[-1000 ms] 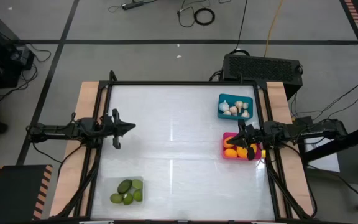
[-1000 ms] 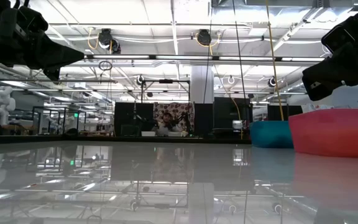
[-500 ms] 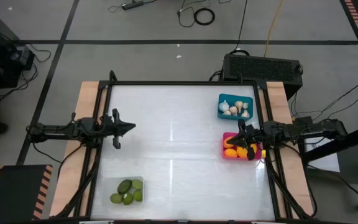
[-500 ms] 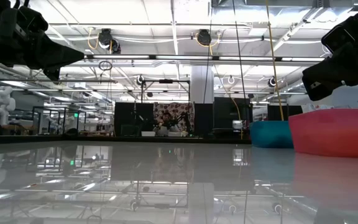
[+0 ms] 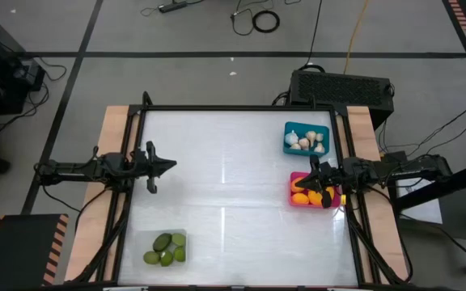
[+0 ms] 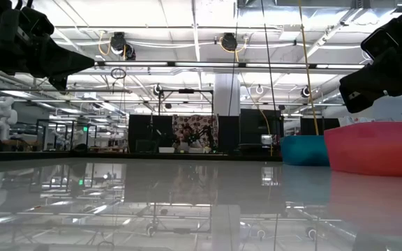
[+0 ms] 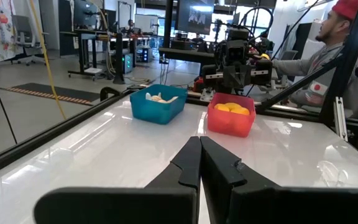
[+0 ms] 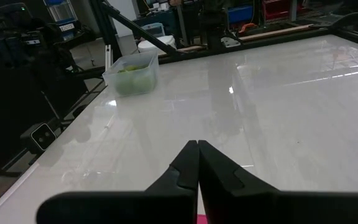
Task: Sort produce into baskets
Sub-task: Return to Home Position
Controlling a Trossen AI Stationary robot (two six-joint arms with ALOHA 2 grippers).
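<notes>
The left gripper (image 5: 168, 165) hangs over the white tabletop (image 5: 233, 186), its two dark fingers pressed together with nothing between them. Off to one side of it sits the clear see-through plastic bin (image 5: 162, 233) holding dark green limes (image 5: 164, 249). The right gripper (image 5: 314, 178) – likewise closed and empty – hovers above the magenta-pink rectangular bin (image 7: 230, 122) of orange-yellow fruits (image 5: 302, 196). Just beside it, the teal rectangular bin (image 7: 157, 111) holds whitish garlic bulbs (image 5: 306, 142) – both well ahead of the left gripper.
</notes>
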